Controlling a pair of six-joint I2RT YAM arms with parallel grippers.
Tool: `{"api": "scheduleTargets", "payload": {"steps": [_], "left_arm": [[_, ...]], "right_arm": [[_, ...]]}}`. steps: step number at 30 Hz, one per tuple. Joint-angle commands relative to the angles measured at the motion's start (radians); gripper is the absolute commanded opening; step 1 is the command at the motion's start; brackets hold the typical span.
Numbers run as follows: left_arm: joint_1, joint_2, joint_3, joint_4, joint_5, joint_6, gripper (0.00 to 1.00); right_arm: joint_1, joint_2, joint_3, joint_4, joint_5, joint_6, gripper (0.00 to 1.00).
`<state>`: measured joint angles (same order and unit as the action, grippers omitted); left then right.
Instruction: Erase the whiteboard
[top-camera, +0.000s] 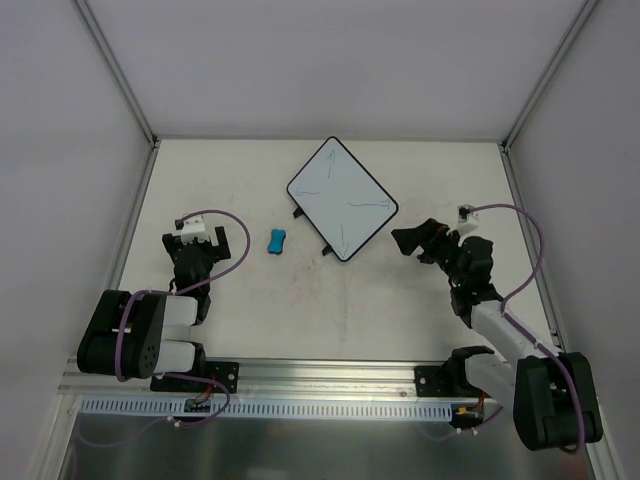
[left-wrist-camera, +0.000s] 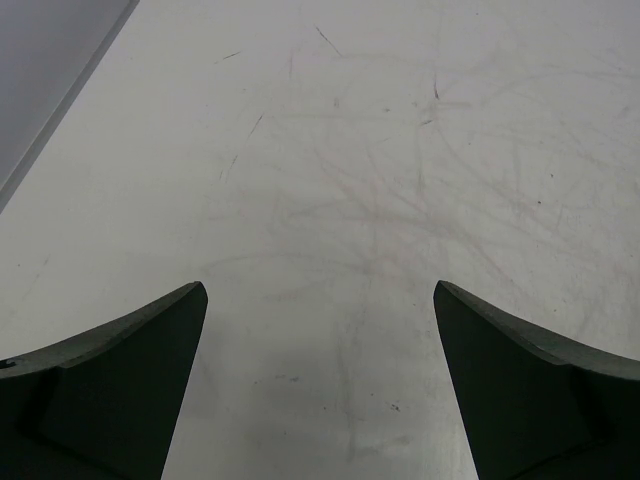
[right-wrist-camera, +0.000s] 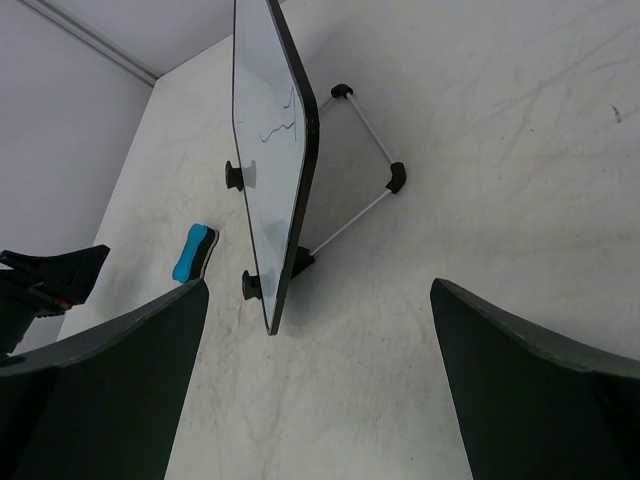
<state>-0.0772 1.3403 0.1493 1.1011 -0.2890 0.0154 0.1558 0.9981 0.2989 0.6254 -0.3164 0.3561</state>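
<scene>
The whiteboard (top-camera: 342, 197) stands tilted on a wire stand near the table's back middle, white with a black rim and thin pen lines on its face. In the right wrist view the whiteboard (right-wrist-camera: 268, 150) shows nearly edge-on, with blue scribbles. A small blue eraser (top-camera: 277, 241) lies left of it, also in the right wrist view (right-wrist-camera: 192, 252). My left gripper (top-camera: 196, 236) is open and empty, left of the eraser. My right gripper (top-camera: 412, 239) is open and empty, just right of the board's near corner.
Grey walls with metal frame posts (top-camera: 120, 75) enclose the table on three sides. The whiteboard's wire stand (right-wrist-camera: 370, 160) with black feet juts out behind it. The tabletop (left-wrist-camera: 380, 180) is scuffed with faint marks.
</scene>
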Motion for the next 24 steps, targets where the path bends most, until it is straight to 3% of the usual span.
{"api": "scheduleTargets", "payload": {"steps": [1,3,7,10,17,24], "left_arm": [[0.005,-0.009,0.018,0.032,0.019,-0.012,0.99],[0.005,-0.01,0.018,0.031,0.021,-0.011,0.99],[0.005,-0.01,0.018,0.031,0.019,-0.011,0.99],[0.005,-0.01,0.018,0.032,0.021,-0.011,0.99],[0.005,-0.01,0.016,0.032,0.019,-0.012,0.99],[0.005,-0.053,0.039,-0.041,0.046,-0.012,0.99]], "right_arm": [[0.002,0.048,0.026,0.117,-0.062,-0.005,0.99],[0.002,0.094,0.005,0.17,-0.067,0.012,0.99],[0.002,0.206,-0.053,0.491,-0.154,0.084,0.99],[0.007,0.29,-0.061,0.59,-0.15,0.122,0.99],[0.045,0.41,-0.012,0.658,-0.133,0.13,0.99],[0.065,0.548,0.062,0.737,-0.156,0.147,0.82]]}}
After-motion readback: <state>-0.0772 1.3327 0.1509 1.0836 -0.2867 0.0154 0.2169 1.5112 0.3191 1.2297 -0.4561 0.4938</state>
